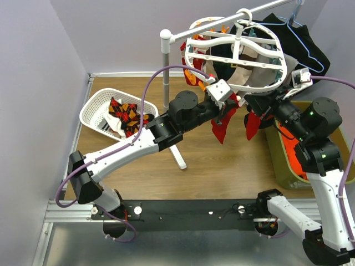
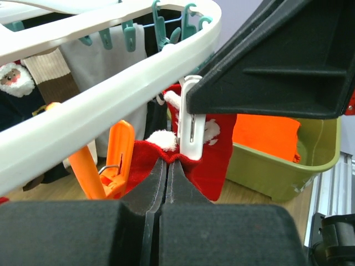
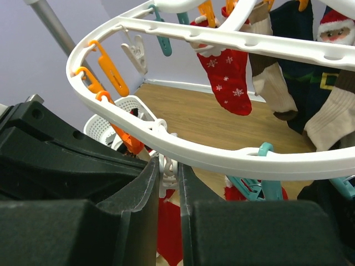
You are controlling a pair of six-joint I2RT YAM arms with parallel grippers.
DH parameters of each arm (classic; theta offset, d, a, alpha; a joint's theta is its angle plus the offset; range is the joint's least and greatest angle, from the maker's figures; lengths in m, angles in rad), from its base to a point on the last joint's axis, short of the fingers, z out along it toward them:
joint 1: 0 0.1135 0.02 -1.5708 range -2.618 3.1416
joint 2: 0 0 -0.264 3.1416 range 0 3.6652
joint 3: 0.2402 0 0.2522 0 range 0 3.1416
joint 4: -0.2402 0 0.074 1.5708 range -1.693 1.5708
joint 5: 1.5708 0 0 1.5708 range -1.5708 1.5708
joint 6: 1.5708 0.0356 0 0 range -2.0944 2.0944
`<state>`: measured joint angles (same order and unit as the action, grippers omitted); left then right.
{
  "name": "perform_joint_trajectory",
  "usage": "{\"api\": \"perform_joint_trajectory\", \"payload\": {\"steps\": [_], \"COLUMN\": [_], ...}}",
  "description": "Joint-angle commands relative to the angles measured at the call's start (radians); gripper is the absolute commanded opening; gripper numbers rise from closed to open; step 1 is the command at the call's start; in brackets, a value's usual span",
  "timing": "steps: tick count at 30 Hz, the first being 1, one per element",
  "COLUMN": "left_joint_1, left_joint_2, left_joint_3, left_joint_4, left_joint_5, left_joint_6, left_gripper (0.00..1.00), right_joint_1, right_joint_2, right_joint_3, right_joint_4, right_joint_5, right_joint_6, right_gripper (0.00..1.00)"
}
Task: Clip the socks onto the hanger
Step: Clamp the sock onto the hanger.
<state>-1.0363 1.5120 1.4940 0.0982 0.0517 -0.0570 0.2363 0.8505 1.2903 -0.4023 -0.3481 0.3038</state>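
Up beneath the white oval hanger (image 1: 222,40), which hangs by its hook from a metal rail (image 1: 188,32), both arms meet at a single white clip (image 2: 191,124). The left gripper (image 2: 166,166) is pinched tight on the top edge of a red sock (image 2: 213,160) with fluffy white trim, holding it at the clip's lower end. Whether the clip has actually bitten onto the fabric is hard to tell from this angle. The right gripper (image 3: 169,166) squeezes the same clip between its fingers, just under the hanger's rim. Other socks (image 3: 227,77) dangle across the frame among orange clips (image 3: 113,75) and teal clips (image 3: 263,185). More socks lie in a white lattice basket (image 1: 91,113) at the left of the table (image 1: 222,160). An olive bin (image 2: 277,172) holding orange cloth (image 2: 266,136) stands at the right.
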Motion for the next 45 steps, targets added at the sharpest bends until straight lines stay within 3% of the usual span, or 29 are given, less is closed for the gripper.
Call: {"api": "perform_joint_trajectory", "payload": {"steps": [1, 14, 24, 34, 45], "left_joint_1": [-0.01, -0.021, -0.022, -0.022, -0.025], "left_joint_2": [-0.026, -0.009, -0.082, -0.067, -0.042], "left_joint_3": [0.046, 0.022, -0.208, -0.198, -0.175], "left_joint_4": [0.02, 0.044, 0.248, 0.317, 0.313], "left_joint_5": [-0.044, 0.037, -0.035, 0.094, 0.152], "left_joint_6": [-0.009, -0.047, 0.052, 0.184, 0.203], "left_gripper": [0.0, 0.01, 0.01, 0.01, 0.0], "right_joint_1": [0.001, 0.003, 0.003, 0.001, 0.001], "right_joint_2": [0.002, -0.013, -0.007, 0.01, 0.018], "right_joint_3": [-0.026, -0.04, 0.007, 0.032, 0.023], "right_joint_4": [-0.032, 0.003, -0.006, -0.004, 0.022], "right_joint_5": [-0.005, 0.014, 0.012, -0.009, -0.025], "right_joint_6": [-0.006, 0.027, 0.032, 0.041, 0.054], "right_gripper": [0.13, 0.13, 0.13, 0.13, 0.13]}}
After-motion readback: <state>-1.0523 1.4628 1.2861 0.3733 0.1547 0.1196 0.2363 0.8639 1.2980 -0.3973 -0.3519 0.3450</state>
